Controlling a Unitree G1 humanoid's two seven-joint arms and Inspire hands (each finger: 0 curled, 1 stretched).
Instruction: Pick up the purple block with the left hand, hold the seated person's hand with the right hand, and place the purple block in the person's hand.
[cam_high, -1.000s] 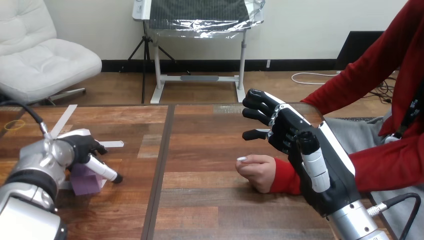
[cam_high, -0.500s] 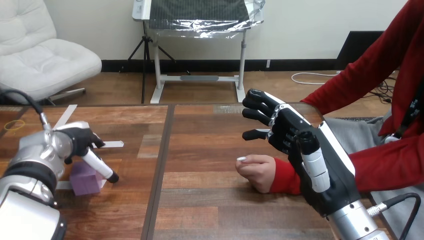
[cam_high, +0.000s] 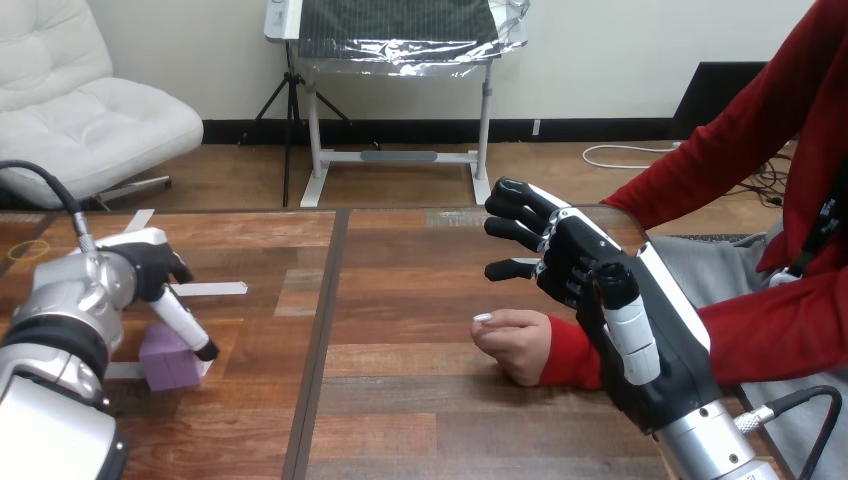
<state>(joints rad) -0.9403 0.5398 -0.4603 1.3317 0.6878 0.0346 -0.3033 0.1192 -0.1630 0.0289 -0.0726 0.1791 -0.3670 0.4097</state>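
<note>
Wooden table (cam_high: 420, 400) bears the purple block (cam_high: 168, 362) at left, under the unclenched left hand (cam_high: 150, 268), one straight finger at its edge. The right hand (cam_high: 590, 270), fingers spread, hangs over the person's hand (cam_high: 512, 343).

Wall (cam_high: 620, 50): plain and pale, across the top of the frame.
Baseboard (cam_high: 420, 130): black strip beneath the wall.
Floor (cam_high: 230, 180): brown wood planks, middle band.
Chair (cam_high: 90, 110): white, padded, upper left.
Stand (cam_high: 400, 157): white metal, top centre, carrying a foil-wrapped panel (cam_high: 400, 30).
Table (cam_high: 420, 400): dark wood, lower half.
</note>
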